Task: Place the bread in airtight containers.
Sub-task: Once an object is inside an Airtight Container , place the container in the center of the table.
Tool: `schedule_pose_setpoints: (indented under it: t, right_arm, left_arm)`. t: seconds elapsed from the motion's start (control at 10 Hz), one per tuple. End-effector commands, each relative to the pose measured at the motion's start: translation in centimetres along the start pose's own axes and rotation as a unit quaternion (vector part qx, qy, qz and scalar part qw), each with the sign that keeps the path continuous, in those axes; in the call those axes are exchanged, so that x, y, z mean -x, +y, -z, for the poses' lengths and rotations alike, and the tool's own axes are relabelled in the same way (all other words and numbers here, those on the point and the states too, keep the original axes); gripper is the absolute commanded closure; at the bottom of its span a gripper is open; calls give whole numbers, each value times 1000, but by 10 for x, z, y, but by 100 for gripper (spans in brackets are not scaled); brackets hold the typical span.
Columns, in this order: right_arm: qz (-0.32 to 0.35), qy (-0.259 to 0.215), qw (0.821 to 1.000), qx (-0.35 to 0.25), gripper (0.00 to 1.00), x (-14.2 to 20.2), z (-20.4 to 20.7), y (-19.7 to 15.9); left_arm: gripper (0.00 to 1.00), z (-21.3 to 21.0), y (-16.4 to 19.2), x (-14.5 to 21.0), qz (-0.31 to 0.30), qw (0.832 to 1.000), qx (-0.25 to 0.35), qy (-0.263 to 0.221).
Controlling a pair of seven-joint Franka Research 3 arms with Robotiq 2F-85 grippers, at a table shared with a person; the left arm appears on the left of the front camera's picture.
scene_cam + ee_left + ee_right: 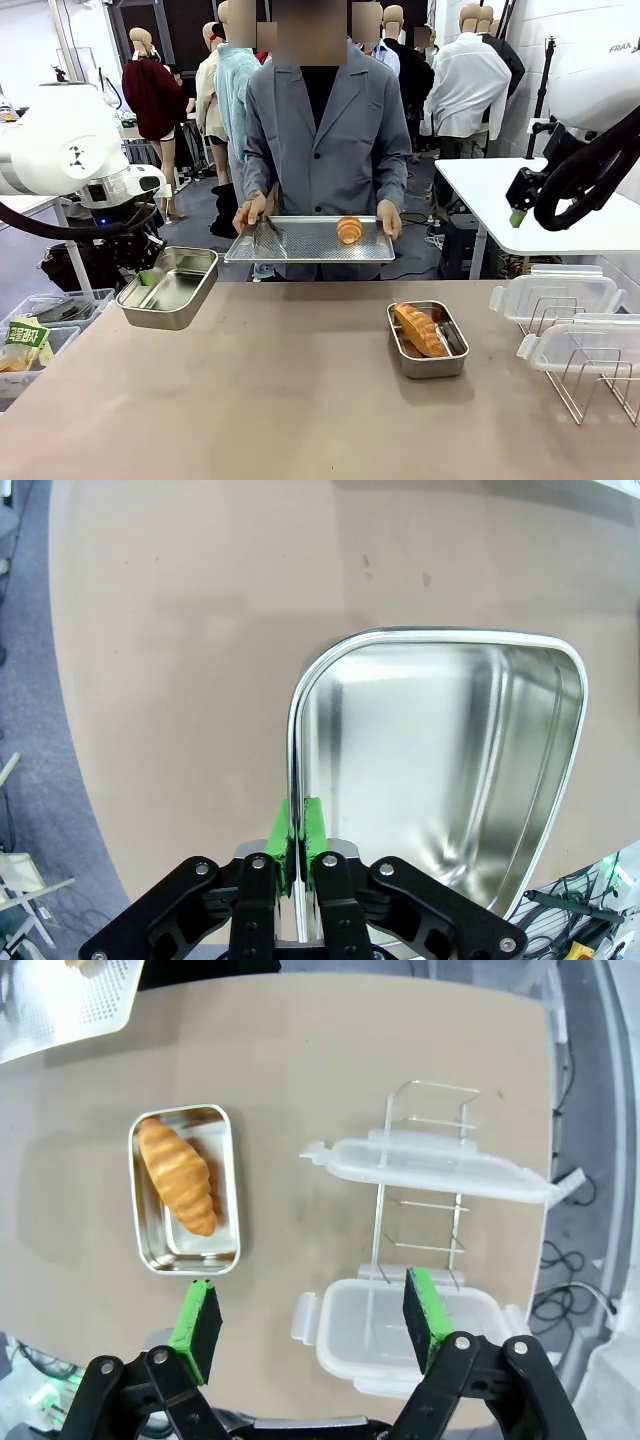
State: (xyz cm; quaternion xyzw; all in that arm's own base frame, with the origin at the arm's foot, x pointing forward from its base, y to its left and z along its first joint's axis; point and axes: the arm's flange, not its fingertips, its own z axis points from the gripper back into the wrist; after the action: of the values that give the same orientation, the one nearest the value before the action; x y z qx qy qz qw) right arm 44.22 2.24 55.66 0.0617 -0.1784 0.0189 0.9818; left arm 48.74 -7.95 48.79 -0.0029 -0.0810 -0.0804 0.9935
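Front view: my left gripper (148, 276) is pinching the left rim of the empty tub (172, 288) at mid left, over the table (280, 410) edge. The tub is looking lifted and a bit tilted, but I can't confirm that. The person at top centre is holding out the perforated tray (300, 243) with the loose croissant (349, 230) on it, golden and glossy. The filled tub (453, 343) is sitting right of centre with the boxed croissant (419, 329) lying diagonally inside. My right gripper (517, 216) is hanging at upper right, away from everything.

Left wrist view: the green pads (314, 825) are clamping shut on the thin steel rim at bottom centre. The tub interior is shiny and bare.

Right wrist view: the jaws are standing wide apart at the bottom, with nothing between them. The filled tub is sitting left of centre and its croissant is ridged, brown and intact. Both clear lids (430, 1165) are resting on the wire rack (425, 1095) to the right.

Risks, as I judge them: a one-edge pinch on slick steel could let the empty tub swing or slip once the croissant's weight lands in it. The loose croissant could also roll off the tray if the tub bumps it.
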Motion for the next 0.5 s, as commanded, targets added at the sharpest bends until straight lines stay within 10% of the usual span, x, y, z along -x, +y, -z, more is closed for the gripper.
schedule_pose_setpoints:
  t: [0.0, 0.4]
  right_arm:
    - [-2, 1, 1000, -6, 9, 2, 11, 7]
    - [-2, 1, 1000, -6, 9, 2, 11, 7]
  left_arm:
    - [100, -3, 2, 0, 1, 1000, -4, -4]
    - [100, -3, 2, 0, 1, 1000, -4, -4]
